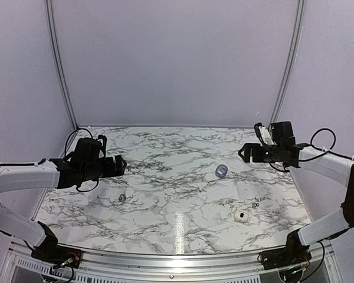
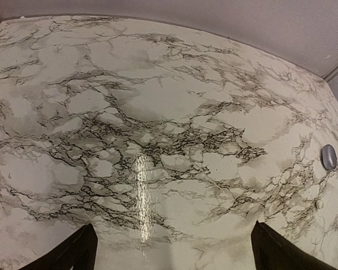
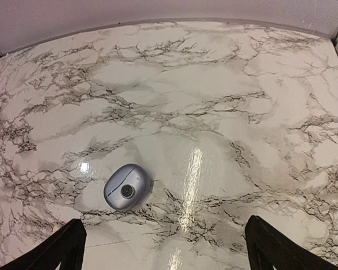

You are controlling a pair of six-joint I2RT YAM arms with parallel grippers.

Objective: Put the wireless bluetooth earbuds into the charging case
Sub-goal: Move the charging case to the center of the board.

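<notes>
The charging case is a closed lavender rounded shell lying on the marble table, right of centre. It shows in the right wrist view just ahead of my left finger, and at the right edge of the left wrist view. One tiny greyish earbud lies at the left, near my left gripper. The other earbud lies at the right, beside a small white rounded thing. My left gripper is open and empty above the table. My right gripper is open and empty, right of the case.
The marble table has a metal rail along its near edge and lilac walls behind and at both sides. Cables hang from both arms.
</notes>
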